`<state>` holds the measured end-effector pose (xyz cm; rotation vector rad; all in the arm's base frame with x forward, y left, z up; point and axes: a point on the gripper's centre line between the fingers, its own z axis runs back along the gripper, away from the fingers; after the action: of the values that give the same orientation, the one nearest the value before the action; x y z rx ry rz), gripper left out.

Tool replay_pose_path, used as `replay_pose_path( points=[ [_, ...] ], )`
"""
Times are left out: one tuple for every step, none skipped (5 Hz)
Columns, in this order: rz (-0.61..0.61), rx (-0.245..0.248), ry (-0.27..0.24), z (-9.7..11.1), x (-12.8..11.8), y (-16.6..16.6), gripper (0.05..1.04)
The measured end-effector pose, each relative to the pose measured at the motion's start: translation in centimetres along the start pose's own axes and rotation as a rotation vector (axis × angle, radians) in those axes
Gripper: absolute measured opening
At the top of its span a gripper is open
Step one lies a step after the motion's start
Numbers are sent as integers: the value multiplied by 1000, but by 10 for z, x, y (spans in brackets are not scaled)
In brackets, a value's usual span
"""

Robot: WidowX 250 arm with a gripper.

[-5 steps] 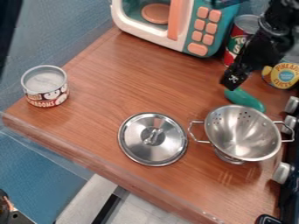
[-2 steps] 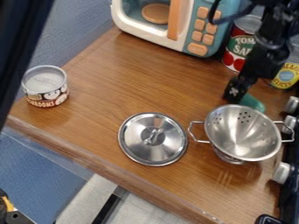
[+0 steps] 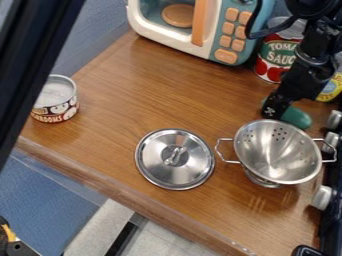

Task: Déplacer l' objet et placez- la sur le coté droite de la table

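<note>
End effector (image 3: 272, 111), lower than before, at green object (image 3: 297, 118) near right edge of worktop (image 3: 110, 140) (opening and hold: cannot tell); object nudged slightly rightward, grasp perhaps beginning.

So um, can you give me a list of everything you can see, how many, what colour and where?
toy microwave: 1, white and teal, top centre
tall can: 1, red with green label, right of microwave
partly hidden can: 1, yellow label, right edge
short can: 1, silver with dark-and-white label, left
lid: 1, silver, centre
colander: 1, silver, right of lid
green object: 1, green, behind colander
knobs: 3, pale, right edge
table: 1, brown, underneath
bar: 1, black, upper left
arm: 1, black, upper right
claw: 1, black, at green object
</note>
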<state>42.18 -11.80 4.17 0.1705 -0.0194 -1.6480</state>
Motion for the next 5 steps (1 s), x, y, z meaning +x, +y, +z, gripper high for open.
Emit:
replay_pose_path(
  points=[
    [13, 8, -4, 0, 0, 1, 439],
    [53, 20, -8, 1, -6, -4, 438],
    [166, 48, 11, 16, -42, -16, 438],
    [274, 118, 19, 42, -81, -23, 438],
    [376, 145, 47, 51, -126, -29, 438]
  ],
)
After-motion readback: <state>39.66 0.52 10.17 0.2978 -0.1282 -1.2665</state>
